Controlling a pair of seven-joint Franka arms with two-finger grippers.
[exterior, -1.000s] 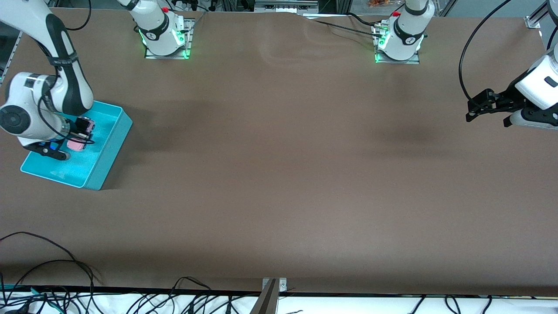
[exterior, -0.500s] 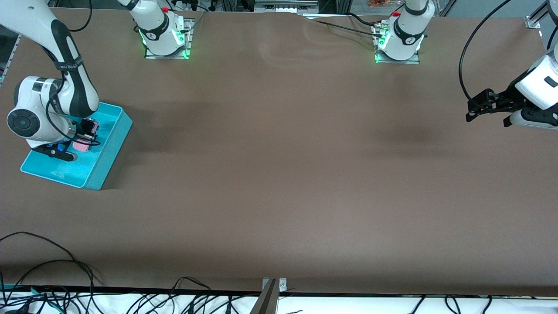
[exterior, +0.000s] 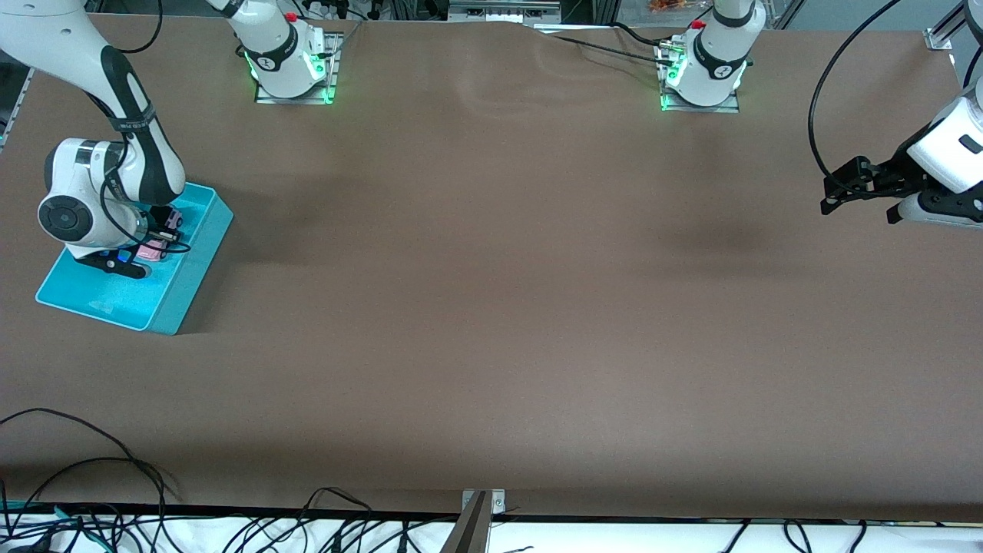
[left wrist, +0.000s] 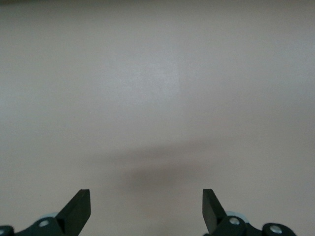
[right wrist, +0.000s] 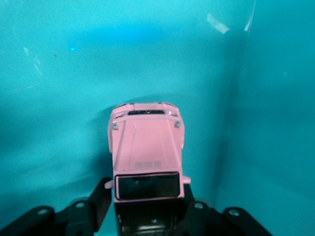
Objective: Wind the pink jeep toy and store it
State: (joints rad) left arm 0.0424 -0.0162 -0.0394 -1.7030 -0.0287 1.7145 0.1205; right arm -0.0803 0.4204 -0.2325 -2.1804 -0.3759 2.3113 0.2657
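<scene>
Lowest in the frame, at the right arm's end of the tabletop, I have the turquoise bin (exterior: 92, 296); its nearer stretch of floor shows nothing in it. Higher up inside it lies the pink jeep toy (exterior: 157, 247), close to the wall that faces the tabletop's middle. My right claw (exterior: 150, 244) is down in the bin with the jeep's tail end inside it. The car's long axis runs straight out from the claw, bonnet leading. I cannot tell whether it grips or has let go. I judge only release and lift-out remain. The left claw (exterior: 833, 196) waits wide open and empty, at mid-height over bare tabletop at its own end.
</scene>
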